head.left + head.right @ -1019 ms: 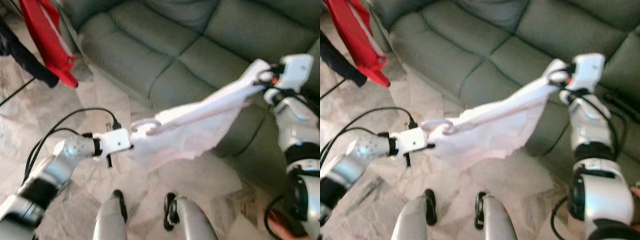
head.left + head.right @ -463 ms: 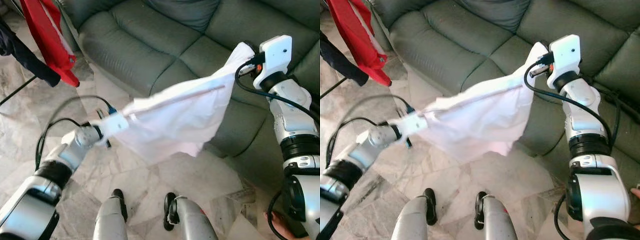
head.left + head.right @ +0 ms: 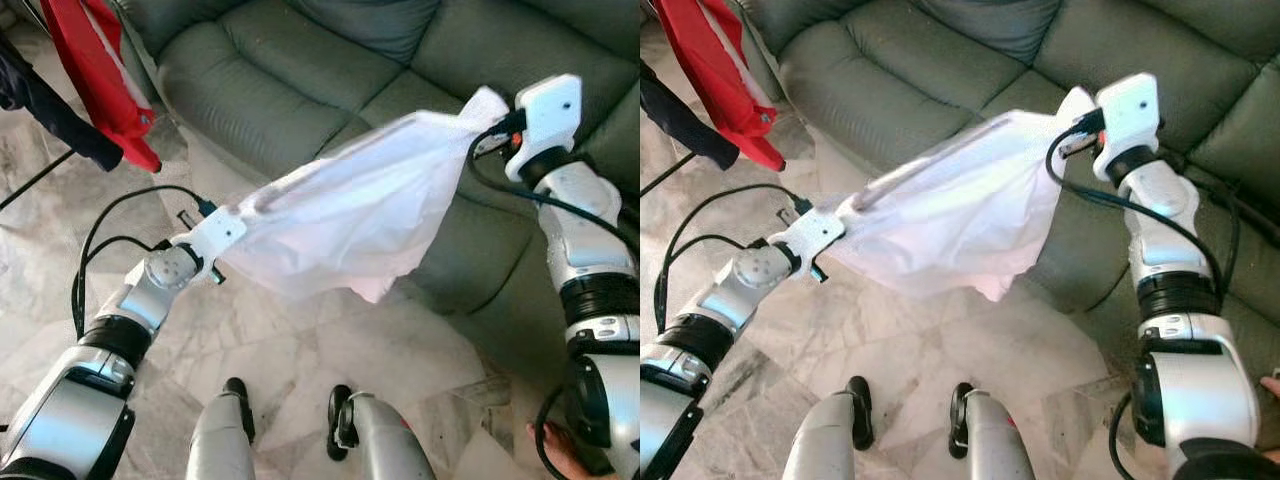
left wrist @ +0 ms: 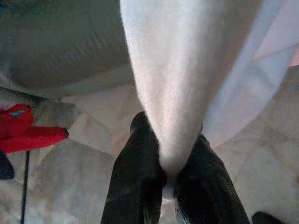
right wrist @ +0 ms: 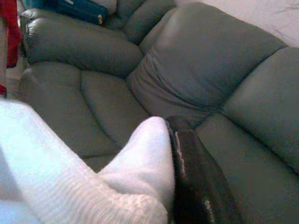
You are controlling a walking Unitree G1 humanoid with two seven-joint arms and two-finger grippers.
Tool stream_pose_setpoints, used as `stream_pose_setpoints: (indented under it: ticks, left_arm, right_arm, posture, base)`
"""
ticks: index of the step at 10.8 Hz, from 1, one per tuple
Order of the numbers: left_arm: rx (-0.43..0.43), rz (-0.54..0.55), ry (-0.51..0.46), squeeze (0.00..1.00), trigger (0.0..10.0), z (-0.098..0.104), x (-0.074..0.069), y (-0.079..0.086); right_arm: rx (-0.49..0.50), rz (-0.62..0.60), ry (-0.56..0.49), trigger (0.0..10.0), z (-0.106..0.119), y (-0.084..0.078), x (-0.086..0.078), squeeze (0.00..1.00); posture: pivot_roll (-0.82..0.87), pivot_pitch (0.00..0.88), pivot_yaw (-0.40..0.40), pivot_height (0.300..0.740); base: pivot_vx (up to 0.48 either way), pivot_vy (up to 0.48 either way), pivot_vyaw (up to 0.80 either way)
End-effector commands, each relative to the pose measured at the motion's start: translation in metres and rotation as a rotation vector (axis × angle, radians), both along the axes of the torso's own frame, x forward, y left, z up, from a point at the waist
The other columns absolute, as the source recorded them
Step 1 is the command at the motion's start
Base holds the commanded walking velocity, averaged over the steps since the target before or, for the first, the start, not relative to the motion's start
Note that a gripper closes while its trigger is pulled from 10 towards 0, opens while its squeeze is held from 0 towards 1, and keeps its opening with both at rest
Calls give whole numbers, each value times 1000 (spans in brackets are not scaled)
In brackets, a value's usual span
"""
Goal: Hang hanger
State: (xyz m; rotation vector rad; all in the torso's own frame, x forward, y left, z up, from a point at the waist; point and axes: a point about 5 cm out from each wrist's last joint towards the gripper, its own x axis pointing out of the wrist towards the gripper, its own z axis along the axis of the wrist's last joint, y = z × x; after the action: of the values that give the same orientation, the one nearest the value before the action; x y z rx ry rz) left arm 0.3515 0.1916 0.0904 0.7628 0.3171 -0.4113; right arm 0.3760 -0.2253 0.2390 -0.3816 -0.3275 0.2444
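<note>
A white garment (image 3: pixel 350 220) is stretched in the air between my two grippers, in front of the sofa. My left gripper (image 3: pixel 238 218) is shut on its lower left end; in the left wrist view the black fingers (image 4: pixel 140 177) pinch the cloth (image 4: pixel 177 93). My right gripper (image 3: pixel 497 112) holds the upper right corner, with cloth (image 5: pixel 140 149) pressed against one black finger (image 5: pixel 191 172). A straight ridge runs under the garment's top edge. The hanger itself is hidden by the cloth.
A grey-green sofa (image 3: pixel 300 60) stands behind and under the garment. A red garment (image 3: pixel 100 70) and a dark one (image 3: pixel 50 115) hang at the upper left. The floor (image 3: pixel 380 350) is marble. My own legs (image 3: pixel 225 440) show below, and a person's foot (image 3: pixel 560 455) at the lower right.
The garment's left end has moved sideways with my left gripper and the cloth now spreads wider. The hanger hook seen near the left gripper a second ago is covered.
</note>
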Motion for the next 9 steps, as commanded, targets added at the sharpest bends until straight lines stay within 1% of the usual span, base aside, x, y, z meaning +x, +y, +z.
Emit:
stream_pose_setpoints:
  ticks: [1,2,4,5,6,7,8,9]
  left_arm:
    - [120,255,169,0,0,-39,-30,62]
    - [185,228,139,0,0,-40,-29,59]
    - [250,163,107,0,0,-42,-25,44]
    - [242,160,105,0,0,-44,-25,39]
    - [223,172,86,0,0,-43,-21,31]
    - [190,189,74,0,0,-41,-18,25]
    - [170,197,68,0,0,-40,-16,22]
    - [69,243,89,0,0,-40,-14,16]
  right_arm:
    - [67,-131,-196,0,42,-28,-11,0]
    - [95,-132,-210,0,49,-13,-6,0]
    - [178,-119,-211,0,57,20,7,0]
    - [222,-101,-211,0,60,35,11,0]
    - [302,-24,-161,0,59,69,17,0]
    - [332,99,-91,0,55,96,17,0]
    - [294,239,-14,0,48,116,12,0]
    - [136,513,105,0,28,144,-9,0]
  posture:
    - [25,281,-59,740]
    - [20,280,-56,740]
    - [17,279,-55,740]
    - [17,279,-55,740]
    - [21,275,-60,740]
    - [23,276,-65,740]
    - [22,277,-66,740]
    - [14,277,-71,740]
  base:
    - [0,0,0]
    - [0,0,0]
    - [0,0,0]
    - [0,0,0]
    - [0,0,0]
    - [0,0,0]
    - [0,0,0]
    - [0,0,0]
